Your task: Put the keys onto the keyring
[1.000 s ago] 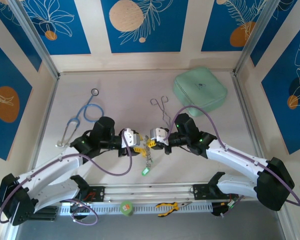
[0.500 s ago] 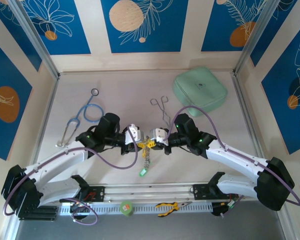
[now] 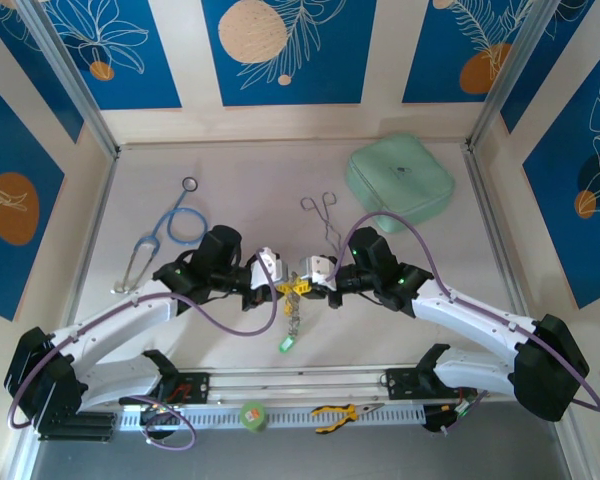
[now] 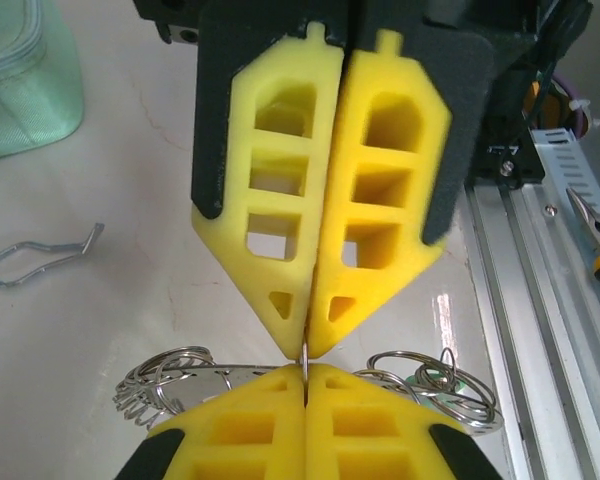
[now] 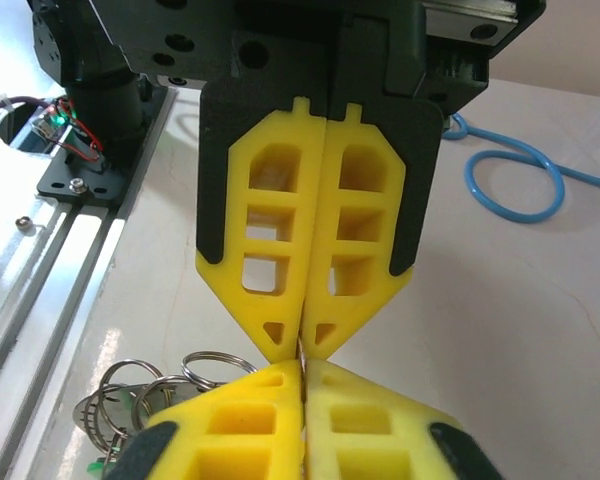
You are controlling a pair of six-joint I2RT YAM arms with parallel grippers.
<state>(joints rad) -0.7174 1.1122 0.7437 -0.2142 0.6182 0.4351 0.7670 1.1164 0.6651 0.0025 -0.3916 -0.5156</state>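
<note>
The left gripper [image 3: 278, 290] and the right gripper [image 3: 302, 286] are seen tip to tip above the middle of the table [image 3: 240, 180].

In the left wrist view, the left gripper [image 4: 306, 372] is fully closed, its yellow fingers [image 4: 250, 425] pressed together on a thin metal edge. The right gripper [image 4: 307, 345] is met directly opposite, likewise closed on the same edge. The same clamped meeting is recorded in the right wrist view, with the right gripper [image 5: 302, 368] below and the left gripper [image 5: 301, 350] above.

The keyring [image 3: 294, 312] is held between the two sets of tips and is seen hanging just below them. Its small rings [image 4: 175, 375] are spread to both sides of the left gripper's fingers. Which part of the keyring is pinched cannot be told.

One of the keys [image 3: 288, 344], green-headed, is noted at the bottom of the hanging bundle, beneath both grippers.

Forceps [image 3: 325, 215] lie just beyond the right gripper. A stethoscope [image 3: 165, 235] lies outward of the left gripper, and a green pouch [image 3: 400, 185] well beyond the right one.
</note>
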